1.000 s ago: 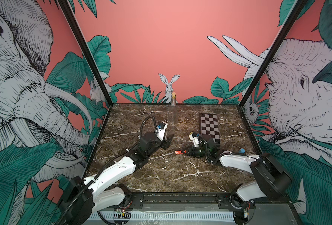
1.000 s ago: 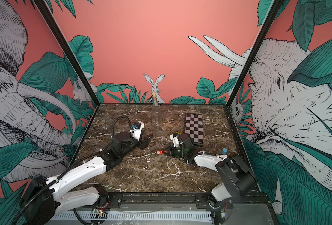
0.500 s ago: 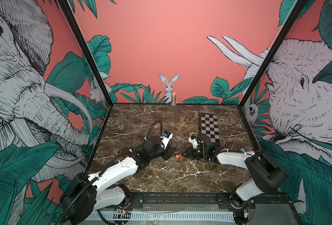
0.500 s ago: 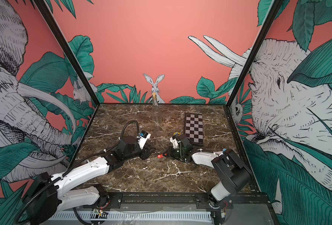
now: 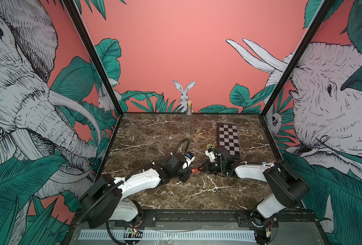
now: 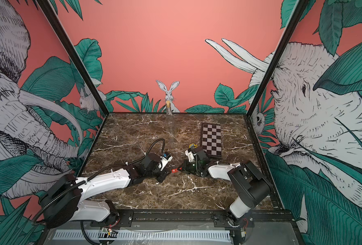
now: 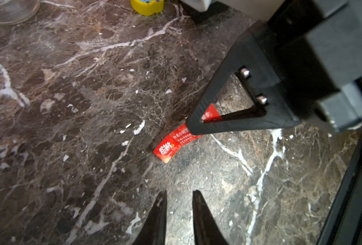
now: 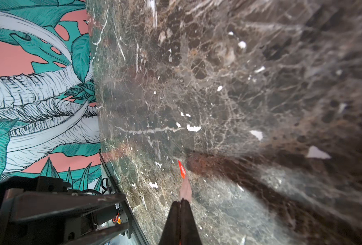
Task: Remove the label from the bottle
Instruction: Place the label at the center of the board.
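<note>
Label (image 7: 171,144), red with white print, off the bottle (image 5: 188,125) — pinched at one end between right fingers (image 7: 229,126), pressed together on it, free end sagging toward the marble counter (image 7: 69,106). Left fingers (image 7: 159,212) slightly spread, just short of the strip, not touching. Bottle upright, corked, well apart at the counter's back.

I am standing by a robot test booth, the kind you find in a lab. A white and black left robot arm (image 5: 137,182) and a right robot arm (image 5: 252,171) like it sit on a black metal rail (image 5: 197,214) at the front of a brown marble-look table top (image 5: 150,131). Black metal posts (image 5: 95,63) hold pink walls (image 5: 176,42) printed with elephants, a rabbit and green leaves. A white slotted cable strip (image 5: 176,235) runs below.
</note>
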`<state>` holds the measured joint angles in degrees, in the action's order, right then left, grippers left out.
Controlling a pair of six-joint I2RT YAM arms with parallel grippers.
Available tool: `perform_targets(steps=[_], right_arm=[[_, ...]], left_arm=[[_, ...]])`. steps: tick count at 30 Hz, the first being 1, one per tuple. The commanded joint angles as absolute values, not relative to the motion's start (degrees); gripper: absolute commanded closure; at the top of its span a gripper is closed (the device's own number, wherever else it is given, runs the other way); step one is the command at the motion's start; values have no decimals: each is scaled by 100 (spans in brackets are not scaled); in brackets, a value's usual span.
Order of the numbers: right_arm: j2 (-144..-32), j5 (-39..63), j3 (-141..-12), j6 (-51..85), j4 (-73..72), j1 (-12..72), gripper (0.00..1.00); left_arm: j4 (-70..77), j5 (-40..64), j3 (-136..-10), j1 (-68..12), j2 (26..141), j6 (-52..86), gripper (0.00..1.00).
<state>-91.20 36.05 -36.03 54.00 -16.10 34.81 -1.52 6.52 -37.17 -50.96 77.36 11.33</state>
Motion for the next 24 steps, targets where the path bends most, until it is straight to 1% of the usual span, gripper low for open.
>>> perform_targets(steps=[1,8,12,24], right_arm=[[-9132,3648,-3634,5493,-1810,3448,100],[-9306,3656,-3592,5493,-1890,3453,100],[-9322,3639,-3596,5493,-1907,3452,100],[-9393,3665,-3554,5493,-1956,3454,100]], left_arm=[[-87,658,-3919,-5124,7792,1046,79],[270,817,-4002,-5124,8223,1116,88],[358,844,-3940,-5124,8375,1125,90],[588,792,-3988,-5124,8746,1003,93]])
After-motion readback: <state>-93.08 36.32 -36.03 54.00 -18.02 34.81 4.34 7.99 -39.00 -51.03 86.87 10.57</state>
